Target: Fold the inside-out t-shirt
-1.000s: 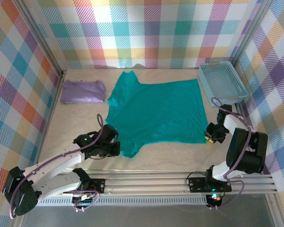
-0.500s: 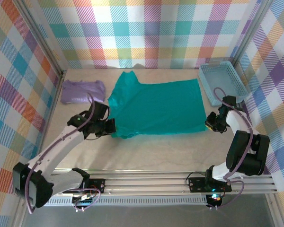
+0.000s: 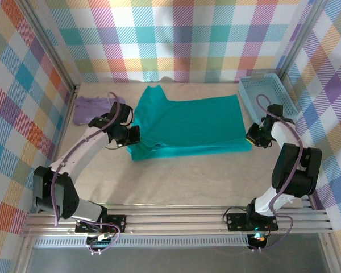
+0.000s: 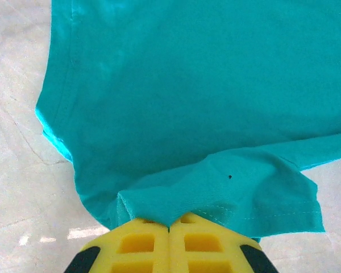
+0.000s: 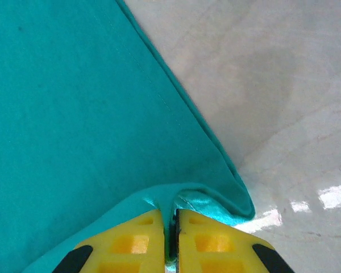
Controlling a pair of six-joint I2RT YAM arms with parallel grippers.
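The inside-out t-shirt (image 3: 187, 119) lies across the far half of the surface (image 3: 176, 182), roughly centred between its left and right edges, with one sleeve pointing toward the far edge. Along its near side the cloth is doubled, and a brighter strip of the lower layer shows below the upper one.

The left hand (image 3: 133, 136) is at the shirt's near left corner, clenched on the fabric. In the left wrist view its yellow fingers (image 4: 150, 242) are pressed together with a raised ridge of teal cloth pinched at their tips, and a stitched hem flap lies just to the right.

The right hand (image 3: 252, 136) is at the shirt's near right corner, toward the right edge of the surface, and is also clenched on the shirt. In the right wrist view a curl of the hemmed corner is caught between the closed fingers (image 5: 133, 242), while the seam runs off diagonally over pale, marbled surface.

A lavender folded garment (image 3: 86, 109) rests near the left edge, just beside the left arm. A light blue basket (image 3: 266, 101) sits in the far right corner, just beside the shirt's right side — whether they touch I cannot tell.
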